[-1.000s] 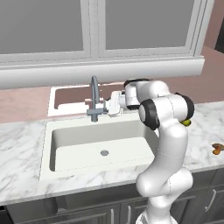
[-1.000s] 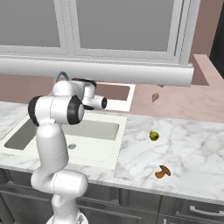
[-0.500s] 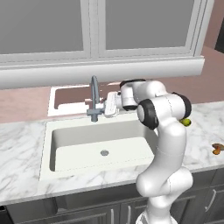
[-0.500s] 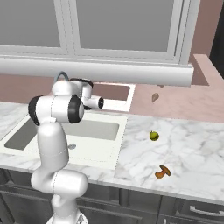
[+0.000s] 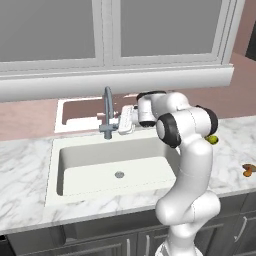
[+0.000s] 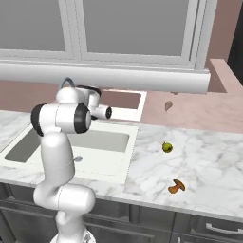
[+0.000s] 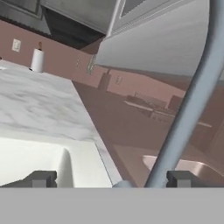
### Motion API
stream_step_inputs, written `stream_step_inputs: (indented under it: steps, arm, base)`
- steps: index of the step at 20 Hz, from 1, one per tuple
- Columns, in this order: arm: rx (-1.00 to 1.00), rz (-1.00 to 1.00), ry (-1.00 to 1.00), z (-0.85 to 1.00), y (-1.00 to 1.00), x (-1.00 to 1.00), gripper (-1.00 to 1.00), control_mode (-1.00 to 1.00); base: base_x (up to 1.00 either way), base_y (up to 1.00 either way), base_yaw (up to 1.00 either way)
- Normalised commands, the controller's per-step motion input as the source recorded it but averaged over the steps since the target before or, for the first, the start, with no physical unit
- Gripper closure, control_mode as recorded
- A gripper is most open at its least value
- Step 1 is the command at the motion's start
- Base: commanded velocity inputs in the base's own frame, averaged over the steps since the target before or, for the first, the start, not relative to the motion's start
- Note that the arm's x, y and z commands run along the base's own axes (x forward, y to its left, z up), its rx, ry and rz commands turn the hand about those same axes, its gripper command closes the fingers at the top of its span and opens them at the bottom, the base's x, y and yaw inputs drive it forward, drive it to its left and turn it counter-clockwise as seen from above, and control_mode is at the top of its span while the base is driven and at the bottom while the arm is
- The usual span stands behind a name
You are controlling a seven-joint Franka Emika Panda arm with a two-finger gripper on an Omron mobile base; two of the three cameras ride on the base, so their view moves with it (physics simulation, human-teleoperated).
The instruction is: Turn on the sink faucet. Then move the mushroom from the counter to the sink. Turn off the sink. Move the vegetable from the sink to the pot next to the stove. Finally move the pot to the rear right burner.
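The grey faucet [image 5: 107, 111] stands behind the white sink [image 5: 85, 172]. My gripper [image 5: 125, 120] hangs level just to its right, pointing at it. In the hand view the faucet's curved pipe [image 7: 192, 96] rises on the right. Its foot lies between my open gripper's [image 7: 112, 179] fingertips [image 7: 41, 178], and nothing is gripped. The brown mushroom [image 6: 176, 186] lies on the marble counter [image 6: 209, 161] to the right, near the front edge; it also sits far right in the left base view, mushroom [image 5: 248, 170].
A small green vegetable [image 6: 166, 147] sits on the counter between sink and mushroom, partly behind my arm in the left base view [image 5: 213, 139]. A deep window sill and upper cabinets overhang the back wall. The sink drain [image 5: 119, 174] is bare.
The hand has edged slightly left toward the faucet. The jaws have stayed open and nothing else has moved.
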Motion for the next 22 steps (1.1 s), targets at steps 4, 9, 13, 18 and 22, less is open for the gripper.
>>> stream_step_inputs:
  steps: [4,9,13,18,22]
  arm:
    - [0.10,0.00,0.00,0.00,-0.57,-0.11,-1.00,-1.00]
    - [0.10,0.00,0.00,0.00,-0.59,-0.06,-1.00,-1.00]
    - [0.04,0.00,0.00,-0.04,-0.25,0.08,-1.00,-1.00]
    - [0.01,0.03,0.00,-0.09,-0.03,0.24,-1.00,-1.00]
    - [0.00,0.04,0.02,-0.14,0.02,0.24,-1.00,-1.00]
  base:
    - [0.00,0.00,0.00]
    - [0.00,0.00,0.00]
    - [0.00,0.00,0.00]
    - [0.00,0.00,0.00]
    - [0.00,0.00,0.00]
